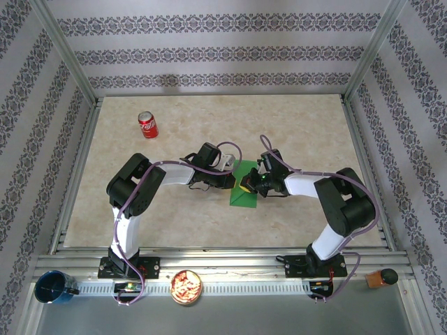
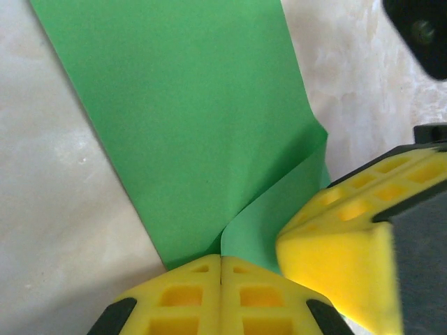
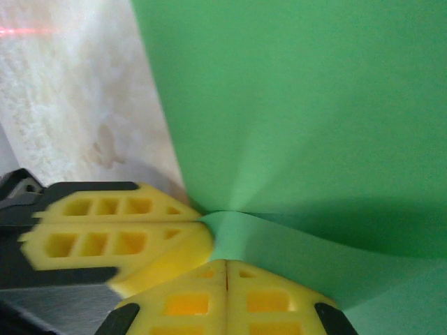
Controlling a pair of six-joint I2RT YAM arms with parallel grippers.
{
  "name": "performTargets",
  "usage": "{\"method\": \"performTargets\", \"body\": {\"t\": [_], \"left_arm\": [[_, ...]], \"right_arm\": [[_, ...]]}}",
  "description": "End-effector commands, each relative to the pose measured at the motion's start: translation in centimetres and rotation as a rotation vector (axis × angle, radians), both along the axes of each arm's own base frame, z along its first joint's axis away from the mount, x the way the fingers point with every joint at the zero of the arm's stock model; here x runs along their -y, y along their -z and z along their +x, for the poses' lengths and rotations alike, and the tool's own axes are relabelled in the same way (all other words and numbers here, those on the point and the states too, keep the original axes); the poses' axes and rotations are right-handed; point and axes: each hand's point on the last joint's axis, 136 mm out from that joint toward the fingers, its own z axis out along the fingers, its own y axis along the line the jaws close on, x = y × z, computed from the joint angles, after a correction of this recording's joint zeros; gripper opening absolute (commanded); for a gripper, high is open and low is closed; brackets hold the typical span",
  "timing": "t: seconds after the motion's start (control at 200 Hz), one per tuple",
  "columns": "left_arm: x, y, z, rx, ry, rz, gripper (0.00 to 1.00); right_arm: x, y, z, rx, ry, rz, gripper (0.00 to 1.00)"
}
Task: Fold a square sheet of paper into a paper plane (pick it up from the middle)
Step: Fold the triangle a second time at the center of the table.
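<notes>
Two pinches side by side at frame centre: the yellow-padded left gripper (image 2: 221,264) and right gripper (image 3: 226,266) each clamp the thin bright green sheet of paper (image 1: 246,197) on the beige table (image 1: 300,132). Light, floppy, easily creased; mid-edge holds look safest.

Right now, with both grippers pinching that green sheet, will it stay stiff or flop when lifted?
Probably floppy: the green sheet buckles where the left gripper and right gripper pinch it. Likely very light, since it looks thin. It might crease or tear if they pull apart.
</notes>
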Motion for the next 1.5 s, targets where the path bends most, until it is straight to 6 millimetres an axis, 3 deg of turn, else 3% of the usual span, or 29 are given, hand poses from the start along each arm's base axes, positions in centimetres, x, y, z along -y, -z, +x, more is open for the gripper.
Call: {"method": "performTargets", "body": {"t": [0.0, 0.16, 0.29, 0.385, 0.49, 0.61, 0.784, 0.859, 0.964, 1.134, 1.224, 1.494], "left_arm": [[-0.3, 1.7, 0.2, -0.006, 0.014, 0.035, 0.04], [-0.4, 1.9, 0.2, -0.012, 0.011, 0.039, 0.04], [-0.4, 1.9, 0.2, -0.013, 0.012, 0.041, 0.04], [-0.4, 1.9, 0.2, -0.015, 0.012, 0.042, 0.03], [-0.4, 2.0, 0.1, -0.02, 0.012, 0.043, 0.04], [-0.4, 1.9, 0.1, -0.018, 0.009, 0.041, 0.04], [-0.3, 1.9, 0.1, -0.02, 0.008, 0.039, 0.04], [-0.4, 1.9, 0.2, -0.02, 0.008, 0.039, 0.04], [-0.4, 1.9, 0.1, -0.021, 0.008, 0.042, 0.03], [-0.4, 1.8, 0.1, -0.02, 0.008, 0.039, 0.03], [-0.4, 1.8, 0.1, -0.022, 0.008, 0.04, 0.03], [-0.4, 1.8, 0.0, -0.026, 0.007, 0.034, 0.03]], "right_arm": [[1.0, 1.8, -0.5, -0.028, 0.041, -0.02, 0.03], [1.4, 2.6, -0.9, -0.044, 0.07, -0.013, 0.03], [0.7, 0.5, -0.1, -0.002, 0.063, 0.037, 0.04], [1.3, -1.2, 0.6, 0.038, 0.075, 0.033, 0.05], [2.0, -1.7, 1.0, 0.047, 0.084, 0.027, 0.05], [2.7, -0.8, 1.1, 0.026, 0.098, 0.013, 0.05], [4.8, 2.9, -0.1, -0.066, 0.157, -0.096, 0.03], [5.1, 3.6, -0.7, -0.1, 0.172, -0.1, 0.02], [5.0, 2.4, -0.7, -0.087, 0.167, -0.092, 0.03], [4.3, -1.4, 1.2, 0.004, 0.141, -0.026, 0.06], [3.9, -2.3, 1.8, 0.019, 0.116, -0.012, 0.06], [5.0, 1.0, 1.5, -0.046, 0.146, -0.078, 0.05]]}}
